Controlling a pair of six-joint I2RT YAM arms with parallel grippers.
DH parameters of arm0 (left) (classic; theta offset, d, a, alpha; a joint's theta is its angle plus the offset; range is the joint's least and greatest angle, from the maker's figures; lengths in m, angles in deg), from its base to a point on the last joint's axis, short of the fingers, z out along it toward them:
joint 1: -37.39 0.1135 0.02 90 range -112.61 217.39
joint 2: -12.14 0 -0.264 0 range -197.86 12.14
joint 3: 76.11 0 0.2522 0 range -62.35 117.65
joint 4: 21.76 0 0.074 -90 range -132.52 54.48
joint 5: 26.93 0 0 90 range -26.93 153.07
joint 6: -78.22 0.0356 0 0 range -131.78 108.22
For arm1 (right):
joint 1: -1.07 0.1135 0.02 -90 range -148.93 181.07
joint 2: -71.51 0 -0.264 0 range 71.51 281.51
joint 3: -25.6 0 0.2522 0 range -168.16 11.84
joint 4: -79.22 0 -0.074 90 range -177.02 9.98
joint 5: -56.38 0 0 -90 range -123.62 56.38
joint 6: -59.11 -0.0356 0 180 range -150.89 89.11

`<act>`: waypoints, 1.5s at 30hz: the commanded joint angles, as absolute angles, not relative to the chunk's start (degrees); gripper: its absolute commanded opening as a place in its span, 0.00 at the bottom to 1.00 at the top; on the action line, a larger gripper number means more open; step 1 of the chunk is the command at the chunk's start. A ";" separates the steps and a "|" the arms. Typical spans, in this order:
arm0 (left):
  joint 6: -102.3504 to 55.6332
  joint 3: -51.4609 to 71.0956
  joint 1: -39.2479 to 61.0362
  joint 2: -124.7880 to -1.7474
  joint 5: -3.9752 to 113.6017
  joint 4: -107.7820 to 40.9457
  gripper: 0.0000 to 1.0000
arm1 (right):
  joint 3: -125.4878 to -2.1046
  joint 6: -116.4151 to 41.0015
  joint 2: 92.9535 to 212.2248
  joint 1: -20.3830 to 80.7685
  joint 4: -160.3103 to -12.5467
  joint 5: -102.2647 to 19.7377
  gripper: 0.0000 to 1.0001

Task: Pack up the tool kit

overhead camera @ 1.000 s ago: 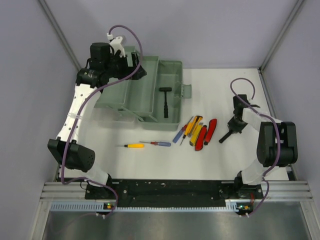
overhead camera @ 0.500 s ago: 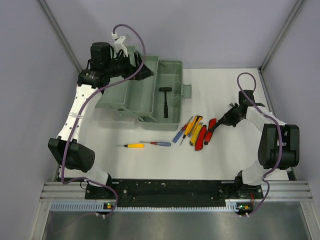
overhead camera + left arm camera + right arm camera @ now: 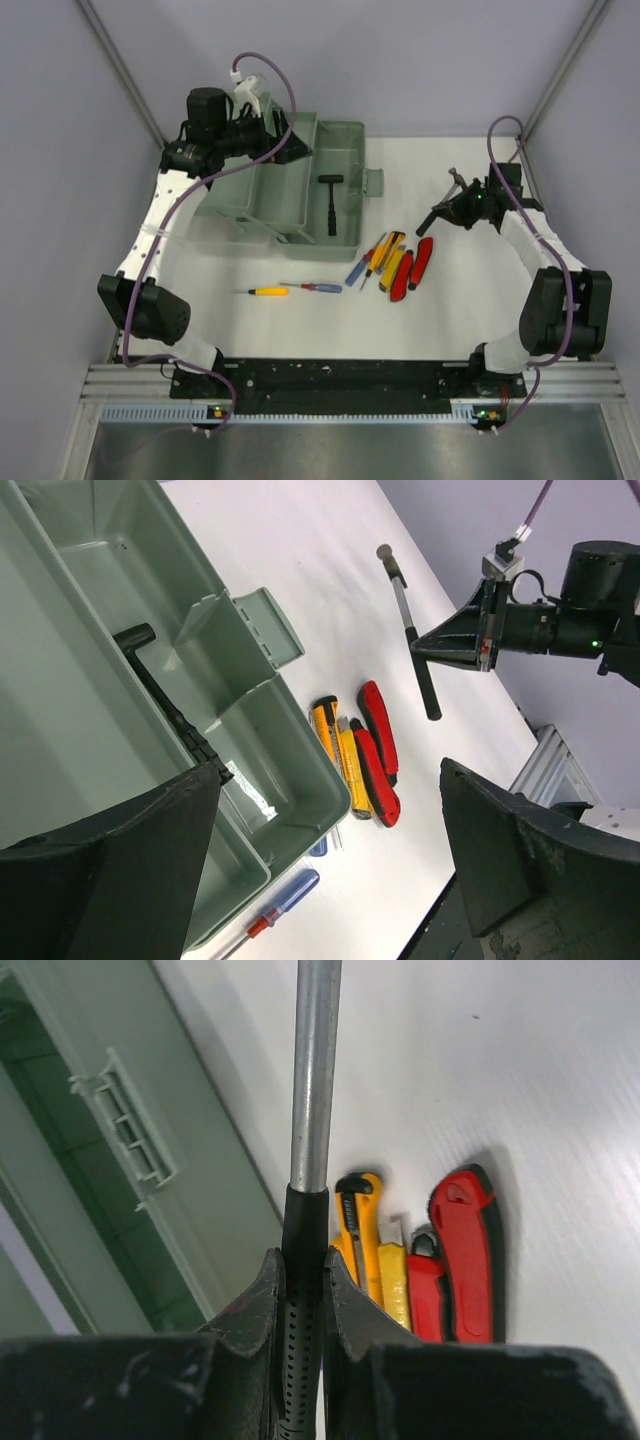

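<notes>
The sage-green toolbox stands open at the back left, with one black hammer lying in it. My left gripper is open and empty above the box's back edge. My right gripper is shut on a second black hammer and holds it in the air right of the box. It grips the rubber handle, and the steel shaft points away. Yellow utility knives and red-handled knives lie on the table below it.
A yellow-handled screwdriver, a red-and-blue one and a blue one lie in front of the box. The box's latch sticks out to the right. Grey walls close in the table on three sides.
My right gripper has risen from the table with the hammer and swung back and a little to the left. My left gripper has shifted a little to the right over the box.
</notes>
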State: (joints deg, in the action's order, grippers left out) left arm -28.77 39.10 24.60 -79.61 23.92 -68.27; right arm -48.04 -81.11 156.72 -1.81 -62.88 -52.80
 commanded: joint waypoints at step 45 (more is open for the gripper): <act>-26.90 39.69 24.47 -70.65 38.47 -69.80 0.93 | -92.05 -69.91 197.01 34.20 -78.23 -36.96 0.00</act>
State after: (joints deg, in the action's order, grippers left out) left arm -27.40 39.23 24.60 -72.85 38.52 -70.66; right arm -88.82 -67.29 196.28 32.81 -74.10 -40.32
